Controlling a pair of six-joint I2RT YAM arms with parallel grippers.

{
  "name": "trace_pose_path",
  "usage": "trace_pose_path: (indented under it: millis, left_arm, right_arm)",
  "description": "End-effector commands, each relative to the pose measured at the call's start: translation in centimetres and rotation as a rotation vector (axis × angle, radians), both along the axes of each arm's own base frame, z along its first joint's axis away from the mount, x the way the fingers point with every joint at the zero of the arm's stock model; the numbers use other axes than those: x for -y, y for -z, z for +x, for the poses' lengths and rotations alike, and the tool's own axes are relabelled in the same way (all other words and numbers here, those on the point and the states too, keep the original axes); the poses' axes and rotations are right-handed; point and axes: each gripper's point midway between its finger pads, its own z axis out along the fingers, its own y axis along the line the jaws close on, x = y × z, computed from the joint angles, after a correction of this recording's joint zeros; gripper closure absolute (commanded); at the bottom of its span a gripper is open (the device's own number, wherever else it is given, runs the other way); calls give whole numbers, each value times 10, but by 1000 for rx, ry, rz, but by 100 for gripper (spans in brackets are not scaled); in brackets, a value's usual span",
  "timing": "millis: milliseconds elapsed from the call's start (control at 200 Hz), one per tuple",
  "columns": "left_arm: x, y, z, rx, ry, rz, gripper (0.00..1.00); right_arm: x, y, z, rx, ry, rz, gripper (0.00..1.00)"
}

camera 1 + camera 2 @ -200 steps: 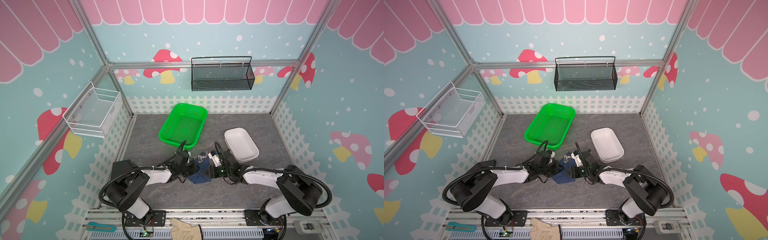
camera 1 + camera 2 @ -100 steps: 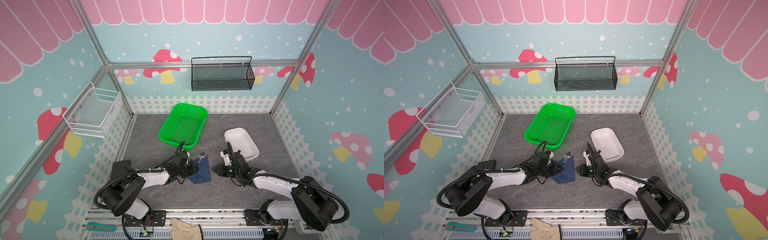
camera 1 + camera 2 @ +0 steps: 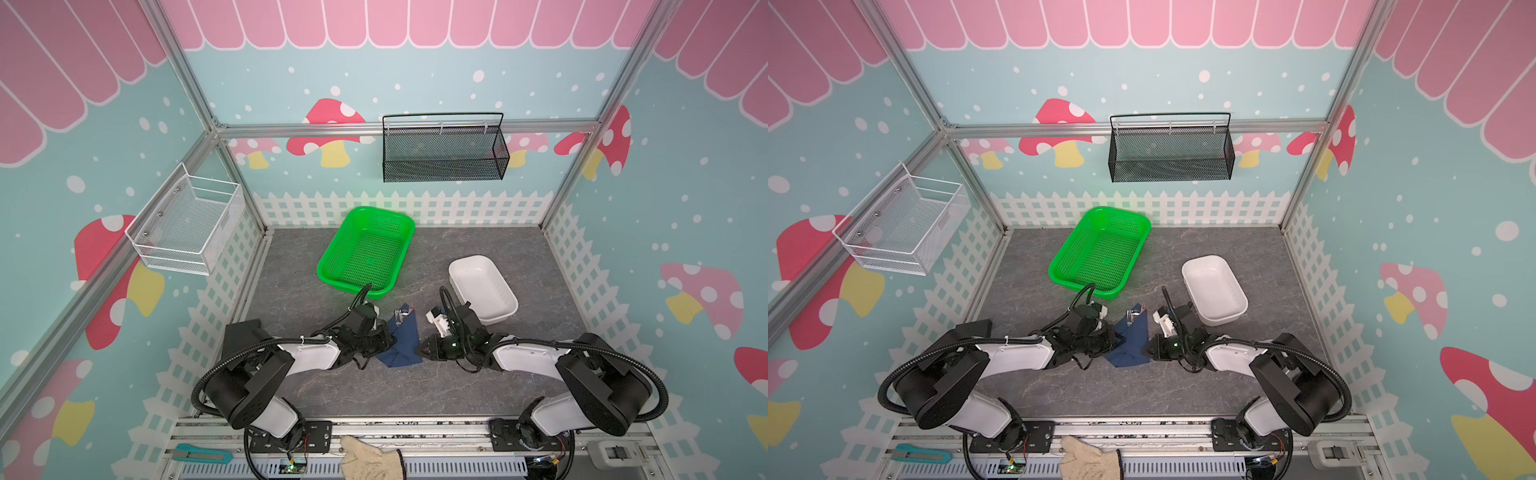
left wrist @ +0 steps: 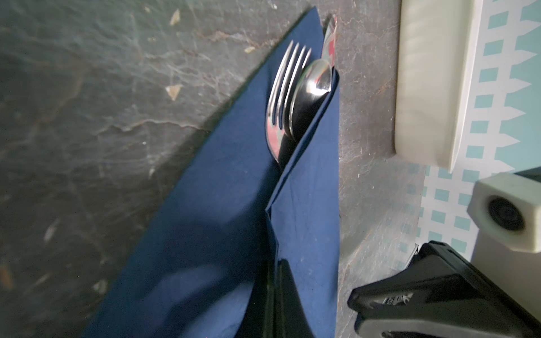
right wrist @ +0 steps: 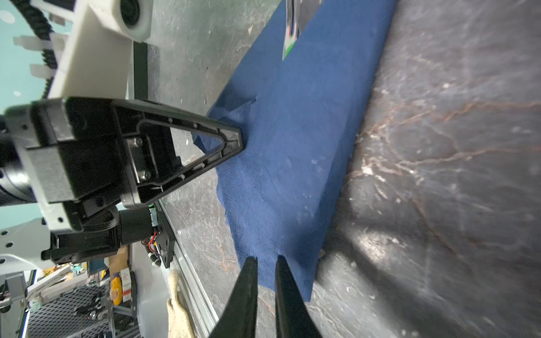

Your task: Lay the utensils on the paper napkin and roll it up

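In both top views the paper napkin (image 3: 403,343) (image 3: 1130,343) lies on the grey table (image 3: 332,395) in the lower middle of the frame. It is between the two arms and just below the green basket (image 3: 409,227). The white dish (image 3: 454,266) stands to its upper right. The napkin is folded over into a long narrow shape.

In the left wrist view the heads of the fork (image 4: 279,96) and the spoon (image 4: 311,93) come out of the fold side by side, in the upper middle of the frame. Their handles are hidden under the paper.

The left gripper (image 5: 237,141) is at the napkin's left edge as the top views show it. Its fingers are closed and pinch a crumpled piece of the paper.

The right gripper (image 5: 266,260) is at the opposite edge, at the bottom of the right wrist view. Its fingers (image 5: 248,281) are almost together, with only a thin gap. I cannot tell if paper is between them.
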Motion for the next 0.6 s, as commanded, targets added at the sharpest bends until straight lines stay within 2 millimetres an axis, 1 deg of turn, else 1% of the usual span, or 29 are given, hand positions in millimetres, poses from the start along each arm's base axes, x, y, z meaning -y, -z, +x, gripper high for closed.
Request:
trace_pose_path:
  millis: [0,160,450,595]
  left_arm:
    - [-2,9,-1,0,6,27,96]
    - [-3,13,-2,-7,10,34,96]
    - [-3,16,-2,-9,10,37,96]
    - [-2,16,-2,-10,12,37,96]
  right_arm:
    - [-14,-7,-3,11,-61,40,85]
    - [-17,2,-6,-5,-75,22,85]
    - [-5,32,-14,-56,-57,-50,85]
    - [-3,35,-13,-55,-46,-59,85]
